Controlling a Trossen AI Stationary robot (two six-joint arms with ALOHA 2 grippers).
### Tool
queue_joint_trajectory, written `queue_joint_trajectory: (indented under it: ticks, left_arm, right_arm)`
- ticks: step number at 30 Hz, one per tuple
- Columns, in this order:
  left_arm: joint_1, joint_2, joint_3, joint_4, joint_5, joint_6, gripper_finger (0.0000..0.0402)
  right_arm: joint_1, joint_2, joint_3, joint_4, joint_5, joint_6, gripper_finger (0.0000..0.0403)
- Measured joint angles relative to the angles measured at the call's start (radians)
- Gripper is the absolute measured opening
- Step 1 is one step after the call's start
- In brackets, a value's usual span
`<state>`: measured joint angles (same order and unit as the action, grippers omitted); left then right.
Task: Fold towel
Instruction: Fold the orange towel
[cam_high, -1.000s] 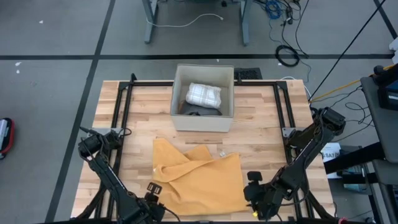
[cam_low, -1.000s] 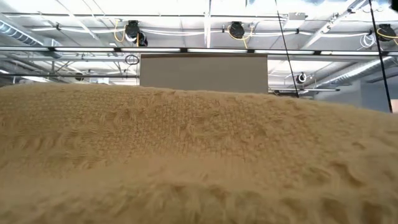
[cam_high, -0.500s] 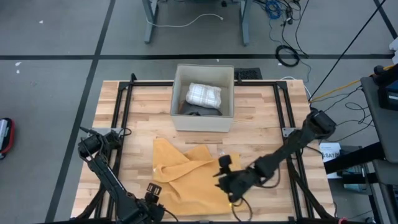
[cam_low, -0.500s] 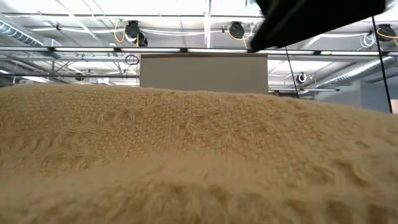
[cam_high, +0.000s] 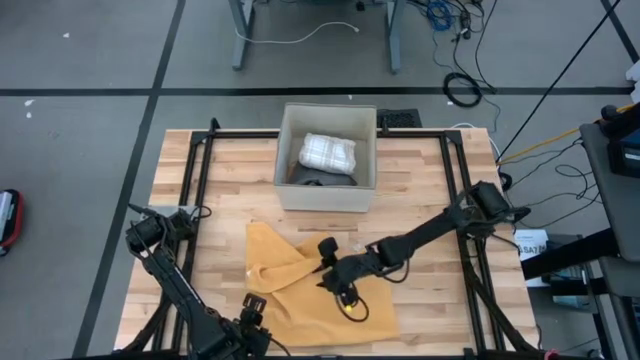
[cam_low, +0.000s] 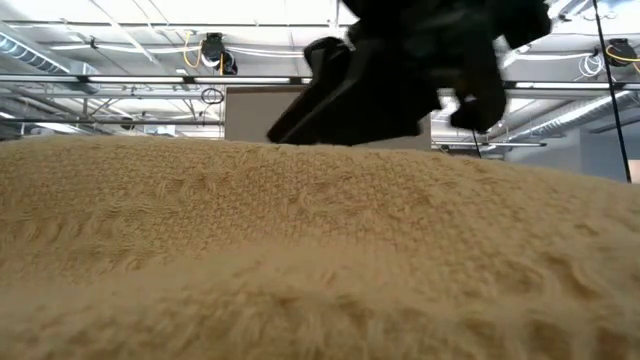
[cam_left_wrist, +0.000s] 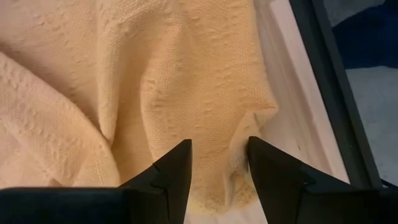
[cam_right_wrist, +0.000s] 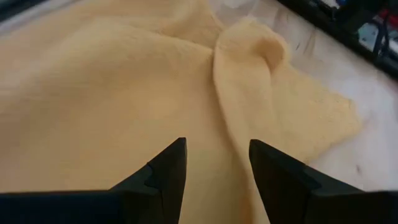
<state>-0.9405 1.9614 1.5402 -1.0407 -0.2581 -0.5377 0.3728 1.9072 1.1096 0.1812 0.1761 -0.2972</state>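
A: Where's the towel (cam_high: 310, 290)?
B: Crumpled on the near half of the wooden table (cam_high: 420, 200), in front of the grey bin (cam_high: 327, 160).
A: And the right gripper (cam_high: 338, 282)?
B: Stretched across over the middle of the cloth, fingers (cam_right_wrist: 163, 171) spread, nothing between them.
A: The left gripper (cam_high: 248, 325)?
B: At the towel's near left edge, fingers (cam_left_wrist: 174, 171) apart, the cloth below them, nothing in the gap

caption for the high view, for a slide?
Right gripper reaches over the crumpled yellow towel; left gripper sits at its near edge.
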Motion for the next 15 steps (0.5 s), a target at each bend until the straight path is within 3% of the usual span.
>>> queue_joint_trajectory:
  ticks: [10,15]
  left_arm:
    - [0.004,0.000,0.000,0.027,0.000,-0.021,0.0163]
    - [0.014,0.000,-0.033,0.087,0.006,-0.024,0.0163]
  right_arm:
    - [-0.060,0.132,0.114,-0.041,0.001,-0.144,0.0158]
    - [-0.087,0.155,0.150,-0.046,0.013,-0.181,0.0106]
